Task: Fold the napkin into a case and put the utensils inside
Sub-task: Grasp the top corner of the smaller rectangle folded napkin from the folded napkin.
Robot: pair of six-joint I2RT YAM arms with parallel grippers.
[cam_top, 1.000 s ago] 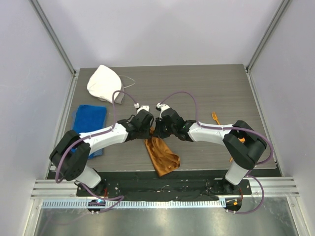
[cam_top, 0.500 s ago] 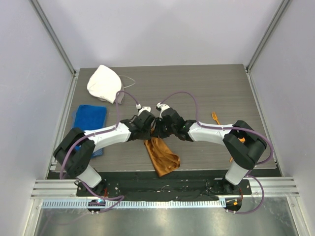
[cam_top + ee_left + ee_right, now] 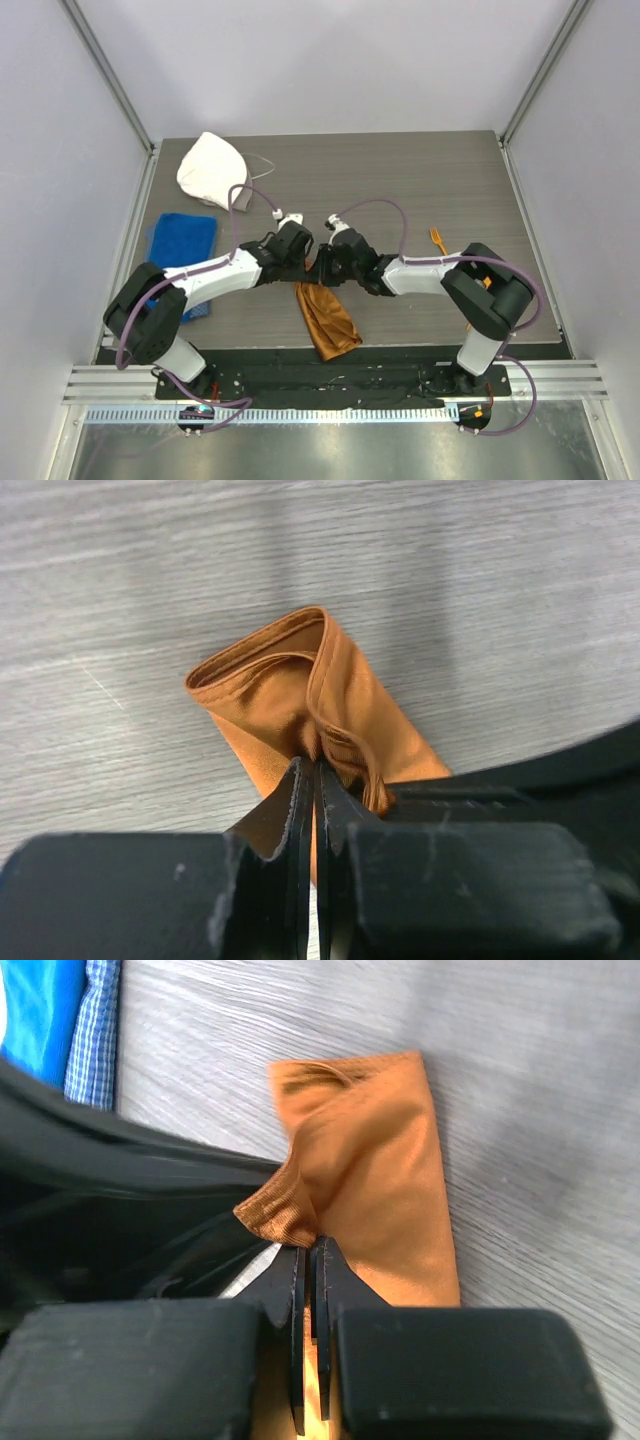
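No writing, label, brand, number or sign can be read anywhere in these views.

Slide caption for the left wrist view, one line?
Left claw shut on the bunched rust-orange napkin over the grey wood-grain table.

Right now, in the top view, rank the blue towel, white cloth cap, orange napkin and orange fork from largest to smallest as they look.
1. blue towel, partly under the left arm
2. white cloth cap, nearly the same, so unsure
3. napkin
4. fork, clearly smallest
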